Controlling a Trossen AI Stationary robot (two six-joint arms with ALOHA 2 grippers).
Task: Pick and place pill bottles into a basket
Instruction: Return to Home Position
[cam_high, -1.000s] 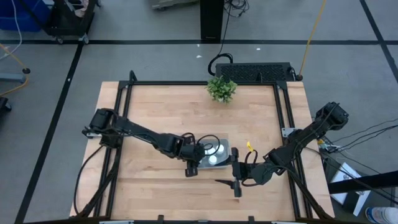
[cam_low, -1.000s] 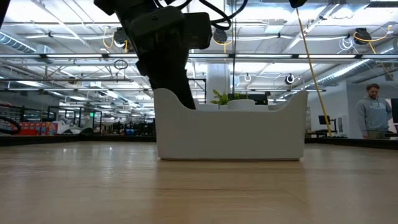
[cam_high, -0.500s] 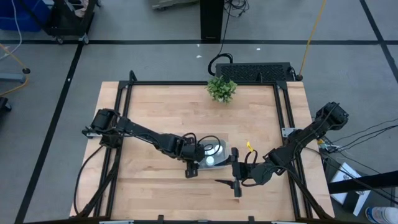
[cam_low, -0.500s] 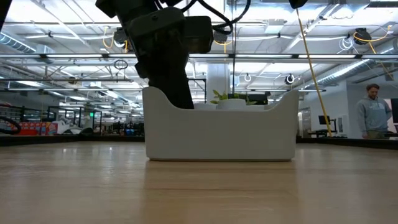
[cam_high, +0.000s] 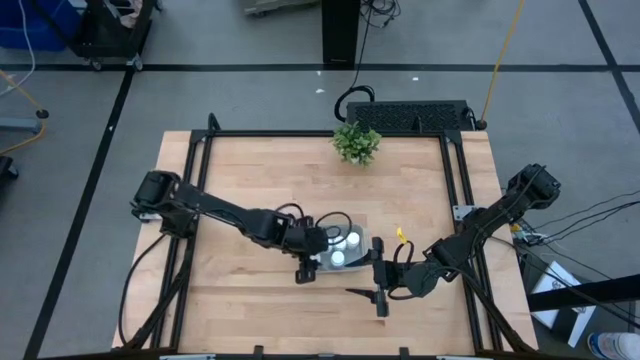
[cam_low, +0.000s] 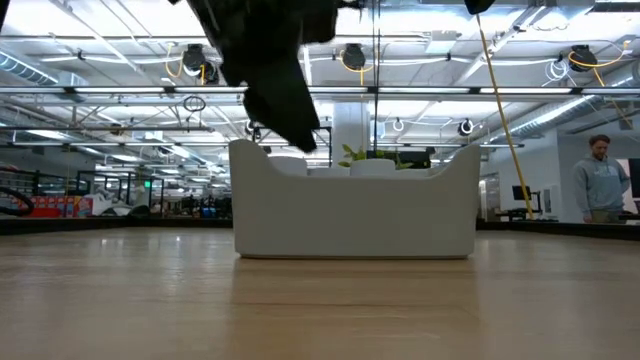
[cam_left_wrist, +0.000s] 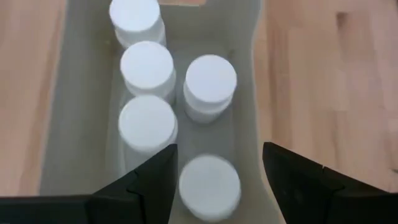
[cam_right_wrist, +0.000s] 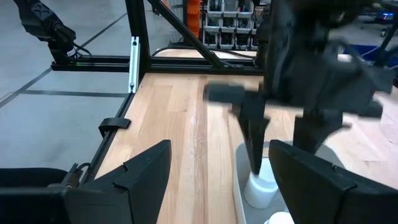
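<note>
The pale grey-blue basket (cam_high: 362, 228) stands near the table's middle, toward the near edge, and shows in the low view (cam_low: 350, 215) and the left wrist view (cam_left_wrist: 249, 74). Several white pill bottles (cam_left_wrist: 210, 79) stand upright inside it, seen from above as white caps (cam_high: 345, 248). My left gripper (cam_high: 312, 248) hangs open just above the basket's left end (cam_low: 300, 135); its fingers stand on either side of the nearest bottle (cam_left_wrist: 209, 182) without touching it. My right gripper (cam_high: 376, 276) is open and empty, high beside the basket's right end, and looks at one bottle (cam_right_wrist: 261, 186).
A small green plant (cam_high: 356, 142) stands at the table's far edge. Black frame rails (cam_high: 200, 180) run along both sides of the table. Bare wood lies left of and in front of the basket. A person (cam_low: 600, 180) stands far off in the room.
The basket has slid a little toward the table's left edge and then stayed still. My left gripper has since gone up, from inside the basket's left end to above its rim.
</note>
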